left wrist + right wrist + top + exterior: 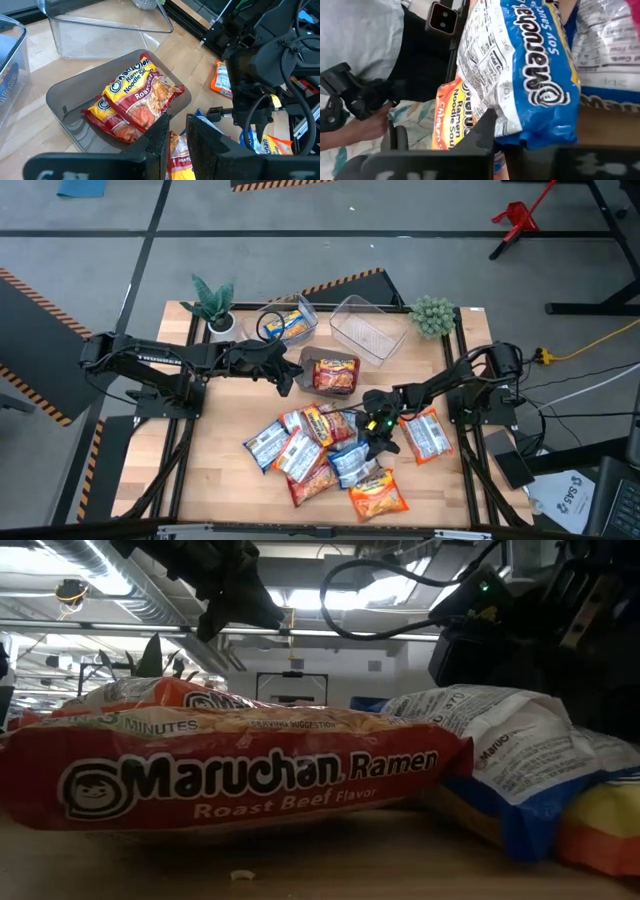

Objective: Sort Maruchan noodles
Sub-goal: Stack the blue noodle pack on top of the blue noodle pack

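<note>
1. The wooden table (pixel 220 480) had bare board along its near left side; the middle and near right were crowded with a pile of noodle packets (pixel 310 450)
2. A leafy plant (pixel 212 302) stood at the far left corner and a round bushy plant (pixel 433 315) at the far right corner
3. Three bins sat along the far side: a clear bin (pixel 290 323) with a blue and yellow packet (pixel 290 326) in it, a second clear bin (pixel 368 328) to its right lying tilted with nothing visible inside, and a grey bin (pixel 328 372) just nearer holding red packets (pixel 135 100)
4. The left gripper (pixel 285 375) hung just left of the grey bin, its jaws nearly together with a thin gap, holding nothing
5. The right gripper (pixel 375 442) was down on the right part of the pile, jaws closed on the edge of a blue packet (pixel 535 75)
6. One orange packet (pixel 428 435) lay apart to the right, near the right arm's base
</note>
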`<state>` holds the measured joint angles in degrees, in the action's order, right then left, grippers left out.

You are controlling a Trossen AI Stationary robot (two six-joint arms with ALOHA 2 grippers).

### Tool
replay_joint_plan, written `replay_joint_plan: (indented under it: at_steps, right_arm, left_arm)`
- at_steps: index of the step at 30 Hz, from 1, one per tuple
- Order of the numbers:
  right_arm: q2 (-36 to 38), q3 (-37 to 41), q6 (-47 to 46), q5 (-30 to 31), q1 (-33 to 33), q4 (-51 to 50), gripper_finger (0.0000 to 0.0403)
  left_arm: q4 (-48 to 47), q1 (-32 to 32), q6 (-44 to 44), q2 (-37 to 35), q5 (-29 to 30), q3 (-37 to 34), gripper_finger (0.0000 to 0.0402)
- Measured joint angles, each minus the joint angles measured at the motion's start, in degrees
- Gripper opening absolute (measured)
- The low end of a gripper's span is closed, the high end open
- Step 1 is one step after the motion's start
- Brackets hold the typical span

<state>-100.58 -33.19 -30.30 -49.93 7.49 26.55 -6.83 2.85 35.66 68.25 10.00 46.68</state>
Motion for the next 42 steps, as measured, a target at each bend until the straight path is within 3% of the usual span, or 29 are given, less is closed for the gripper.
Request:
replay_joint_plan:
  at_steps: [9, 16, 26, 36, 42]
  right_arm:
    - [4.9, -0.4, -1.1, -1.8, -1.0, -5.3, 0.0002]
    - [12.7, -2.5, 1.0, -1.1, -7.0, -13.1, 0.0001]
    - [17.6, -17.4, 19.2, 2.6, -15.3, -42.3, 0.0000]
    - [17.7, -36.5, 39.1, 17.8, -18.6, -65.8, 0.0000]
    - [17.7, -45.7, 47.2, 26.9, -18.5, -68.8, 0.0000]
  left_arm:
    - [0.0, 0.0, 0.0, 0.0, 0.0, 0.0, 0.0058]
    - [0.4, 0.0, 0.2, 0.0, -0.2, 0.0, 0.0058]
    - [1.9, 0.3, 1.6, -4.1, -0.4, 0.0, 0.0058]
    - [2.3, 1.9, 1.8, -11.4, 0.0, 0.0, 0.0058]
    - [4.1, 3.7, 4.3, -12.2, -3.0, 0.0, 0.0060]
